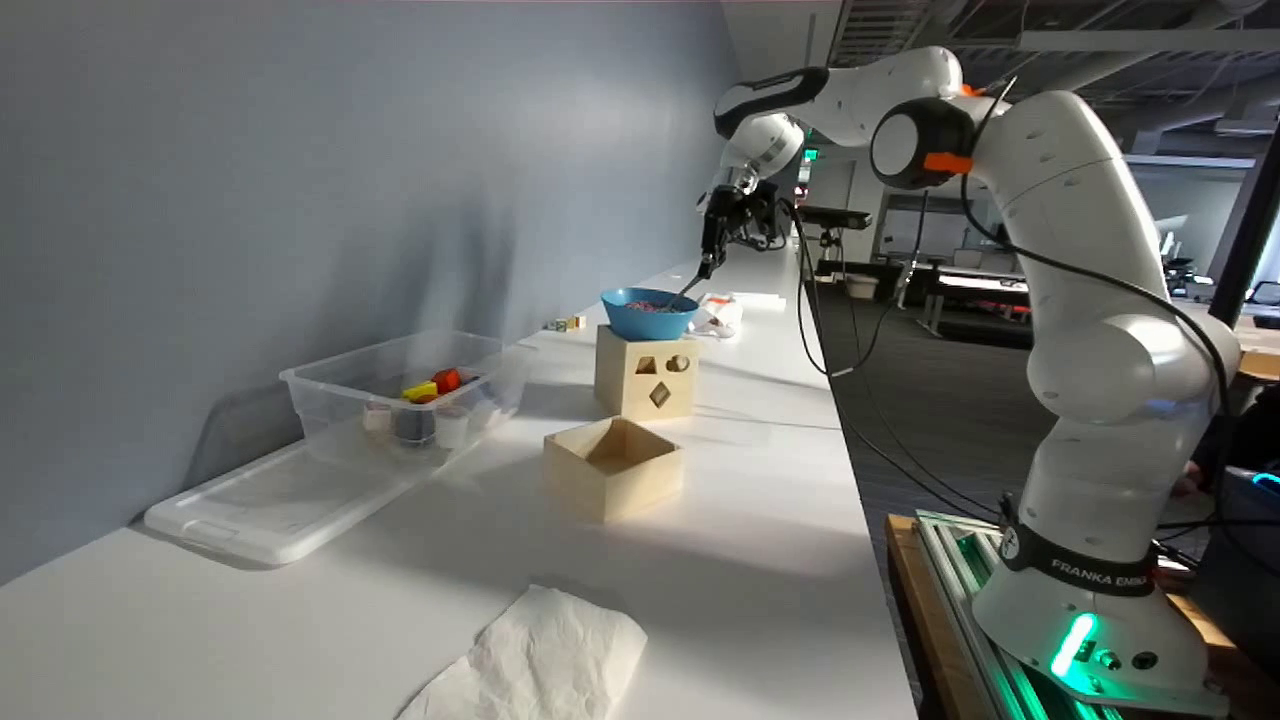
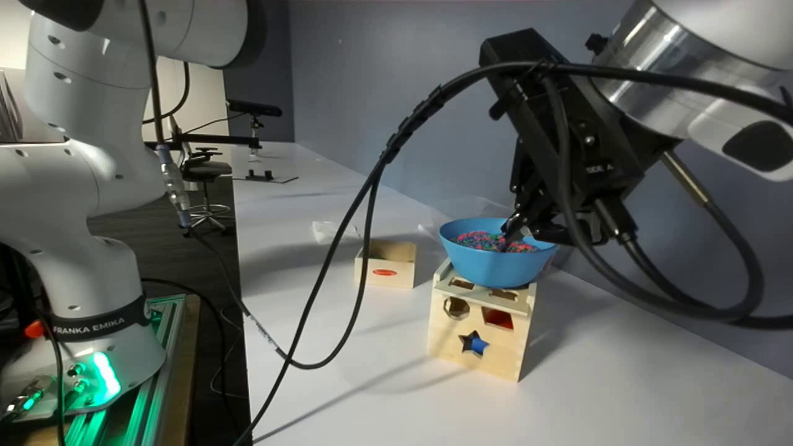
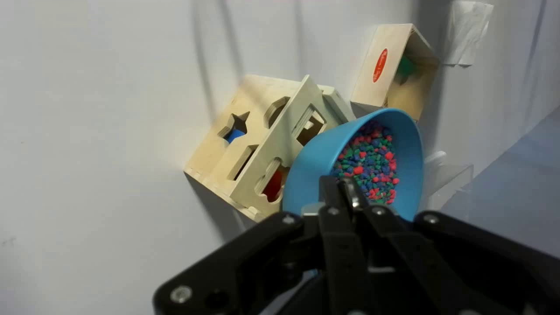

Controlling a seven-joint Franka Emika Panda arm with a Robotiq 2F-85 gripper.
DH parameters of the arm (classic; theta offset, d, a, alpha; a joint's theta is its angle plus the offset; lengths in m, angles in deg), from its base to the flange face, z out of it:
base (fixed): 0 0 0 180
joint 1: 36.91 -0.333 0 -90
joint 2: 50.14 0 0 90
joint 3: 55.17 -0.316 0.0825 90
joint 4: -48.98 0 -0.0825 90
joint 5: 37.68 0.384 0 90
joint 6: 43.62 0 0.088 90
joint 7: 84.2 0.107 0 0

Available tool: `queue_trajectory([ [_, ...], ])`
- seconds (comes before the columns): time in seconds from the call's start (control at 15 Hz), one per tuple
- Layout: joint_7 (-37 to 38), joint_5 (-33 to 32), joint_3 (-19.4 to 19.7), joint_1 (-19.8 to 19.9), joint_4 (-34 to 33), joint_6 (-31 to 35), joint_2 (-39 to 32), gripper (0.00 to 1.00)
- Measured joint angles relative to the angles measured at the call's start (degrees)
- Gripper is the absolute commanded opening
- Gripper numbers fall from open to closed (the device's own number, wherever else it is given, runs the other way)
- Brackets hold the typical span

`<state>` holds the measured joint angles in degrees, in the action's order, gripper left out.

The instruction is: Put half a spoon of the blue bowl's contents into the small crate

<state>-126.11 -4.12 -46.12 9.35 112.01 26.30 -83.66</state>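
Note:
The blue bowl [image 1: 640, 322] stands on a tan wooden shape-sorter box and holds small red, green and blue bits; it also shows in an exterior view [image 2: 492, 263] and the wrist view [image 3: 313, 164]. My gripper [image 1: 706, 268] is at the bowl's rim, shut on the spoon [image 1: 686, 289], whose thin handle slants down into the bowl. The spoon's head is hidden in the bowl. In the wrist view the fingertips [image 3: 343, 190] are close together with a shiny piece between them. The small crate [image 1: 600, 488], an open wooden box [image 2: 378, 272], stands beside the sorter with something green inside [image 3: 406, 67].
The shape-sorter box [image 1: 645, 375] bears the bowl. A clear plastic tub [image 1: 400, 375] with red and yellow items stands by the wall, its lid [image 1: 270, 510] near it. A white paper towel [image 1: 545, 655] lies on the table. Black cables [image 2: 347, 223] hang from the arm.

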Motion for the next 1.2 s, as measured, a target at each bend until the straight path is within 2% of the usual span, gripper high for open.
queue_trajectory([
  [0.67, 6.03, 2.02, -4.12, 3.42, -6.85, -5.52, -6.21, 0.01],
  [1.2, 6.68, 3.93, -4.29, 4.23, -9.37, -7.35, -8.58, 0.01],
])
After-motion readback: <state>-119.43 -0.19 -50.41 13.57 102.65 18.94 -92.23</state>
